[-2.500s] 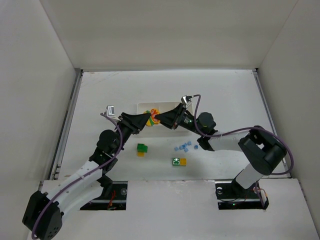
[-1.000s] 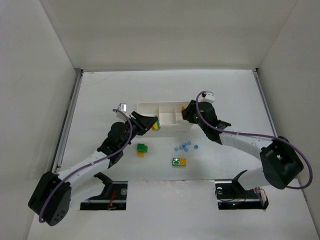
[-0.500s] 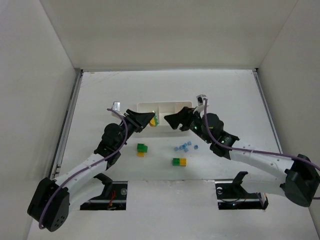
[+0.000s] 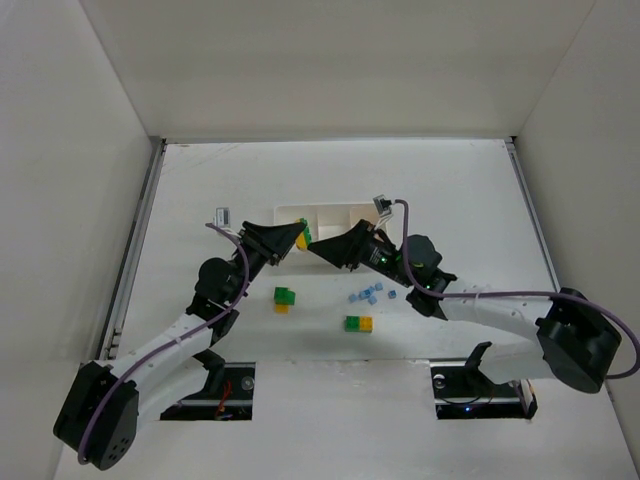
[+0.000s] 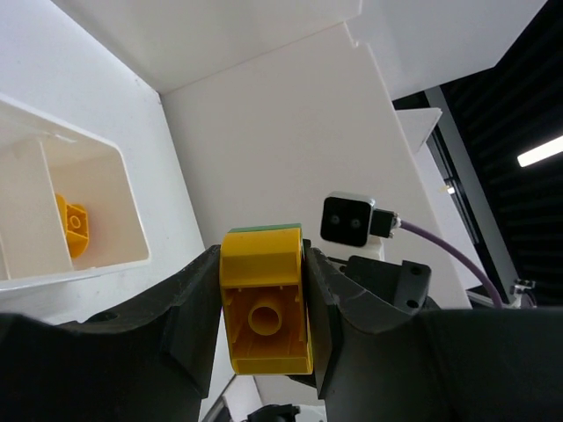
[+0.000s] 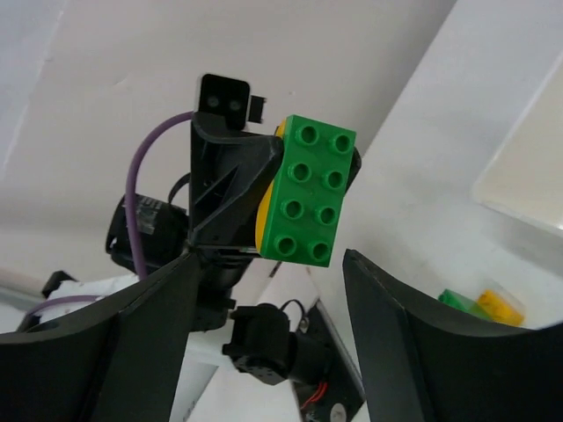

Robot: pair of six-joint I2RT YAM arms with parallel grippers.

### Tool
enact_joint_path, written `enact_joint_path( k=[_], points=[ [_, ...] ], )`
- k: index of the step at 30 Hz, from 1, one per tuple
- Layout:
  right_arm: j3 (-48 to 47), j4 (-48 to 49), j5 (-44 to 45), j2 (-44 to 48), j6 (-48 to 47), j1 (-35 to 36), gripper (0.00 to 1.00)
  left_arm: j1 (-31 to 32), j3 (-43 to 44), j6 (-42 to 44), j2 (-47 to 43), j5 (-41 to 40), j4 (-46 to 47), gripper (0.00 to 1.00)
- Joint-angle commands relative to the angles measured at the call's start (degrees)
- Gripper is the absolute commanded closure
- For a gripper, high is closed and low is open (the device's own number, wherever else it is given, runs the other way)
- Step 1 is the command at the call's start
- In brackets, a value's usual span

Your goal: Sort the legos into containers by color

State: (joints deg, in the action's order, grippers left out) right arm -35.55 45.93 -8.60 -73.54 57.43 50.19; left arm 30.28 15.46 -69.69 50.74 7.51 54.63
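My left gripper [image 4: 296,238] is shut on a yellow-and-green lego pair [image 4: 303,237], held up in front of the white tray [image 4: 335,208]. In the left wrist view the pair's hollow yellow underside [image 5: 264,308] sits clamped between both fingers. My right gripper [image 4: 318,250] is open and points at that pair from the right. In the right wrist view the pair's studded green face [image 6: 308,189] hangs just beyond my spread right gripper [image 6: 271,260], touching neither finger. One yellow lego [image 5: 75,224] lies in an end compartment of the tray [image 5: 132,211].
On the table near the arms lie a green-and-yellow pair [image 4: 285,298], a second pair [image 4: 358,323] and several tiny light blue legos [image 4: 370,294]. The enclosure's white walls stand to the left, right and back.
My right gripper has opened and swung left from the tray's right end to face the left gripper's pair. The left gripper stays shut on its pair and has barely moved.
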Motion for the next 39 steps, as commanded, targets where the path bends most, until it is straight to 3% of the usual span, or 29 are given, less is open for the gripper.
enact_joint_path(
  k=[1, 25, 39],
  points=[
    [-0.1, 9.6, -4.0, -1.2, 4.4, -1.2, 0.32, 0.6, -0.3, -2.2, -1.3, 0.8, 6.2, 0.79],
    [0.0, 16.0, -6.5, -7.5, 9.7, -2.9, 0.55, 1.8, -0.6, -2.5, -1.4, 0.7, 6.2, 0.79],
    [1.4, 18.9, -6.0, -7.2, 10.0, -3.2, 0.49, 1.7, -1.0, -2.4, -1.8, 0.7, 6.2, 0.79]
  ],
)
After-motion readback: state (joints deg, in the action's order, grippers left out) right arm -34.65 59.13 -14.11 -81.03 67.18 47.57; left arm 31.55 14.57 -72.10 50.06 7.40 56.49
